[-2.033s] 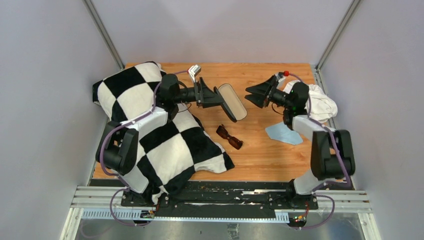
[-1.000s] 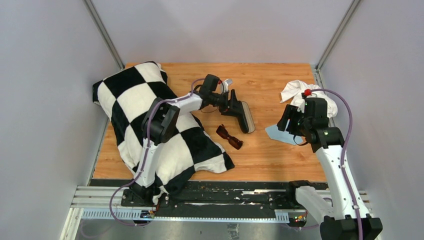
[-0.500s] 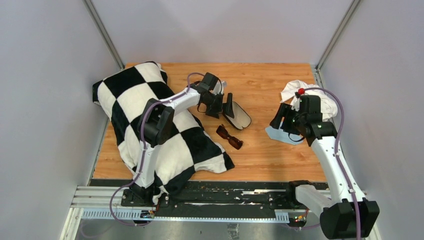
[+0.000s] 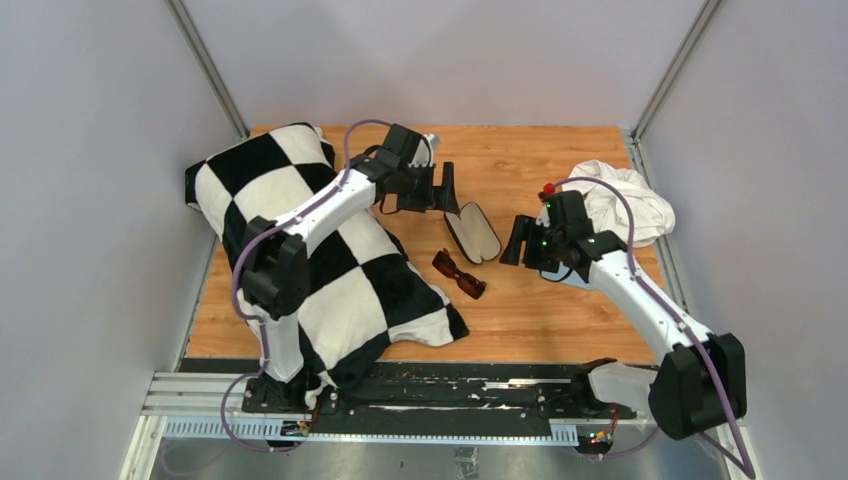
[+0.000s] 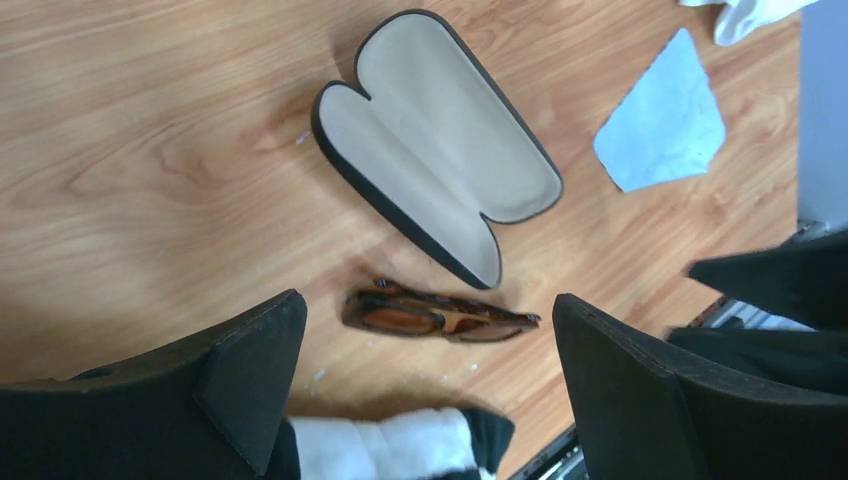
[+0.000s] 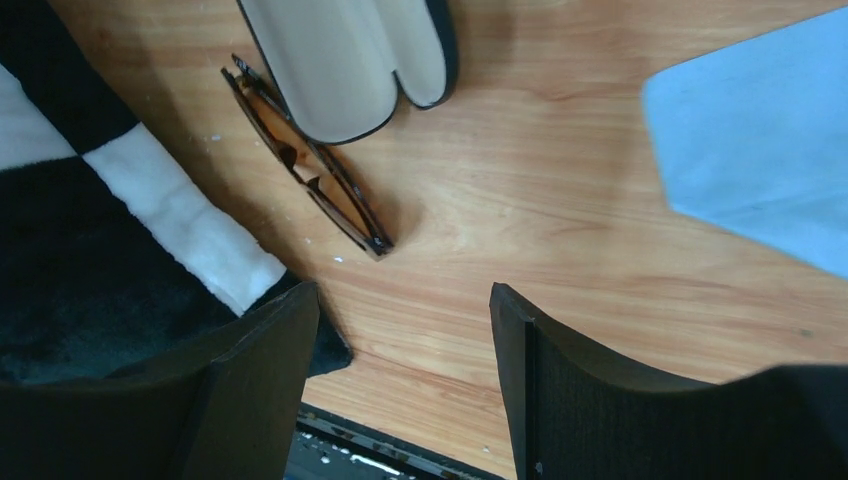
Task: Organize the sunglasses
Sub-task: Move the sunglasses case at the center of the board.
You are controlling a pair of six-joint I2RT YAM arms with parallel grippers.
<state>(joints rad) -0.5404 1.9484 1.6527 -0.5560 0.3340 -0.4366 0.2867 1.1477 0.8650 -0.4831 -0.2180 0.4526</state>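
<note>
The sunglasses [image 4: 459, 274], folded, reddish-brown, lie on the wooden table just in front of the open black case [image 4: 473, 232]. They also show in the left wrist view [image 5: 437, 314] and right wrist view [image 6: 308, 170]. The case lies open with its beige lining up, seen in the left wrist view [image 5: 437, 145] and right wrist view [image 6: 350, 55]. My left gripper [image 4: 446, 188] is open and empty above the table behind the case. My right gripper [image 4: 513, 241] is open and empty, to the right of the case and sunglasses.
A black-and-white checked pillow [image 4: 300, 250] covers the table's left side, its corner close to the sunglasses. A light blue cloth [image 6: 760, 140] lies under my right arm. A white rag [image 4: 625, 200] sits at the right rear edge.
My left gripper let go of the case, which now lies open on the table, and drew back. My right arm swung left from the blue cloth toward the sunglasses.
</note>
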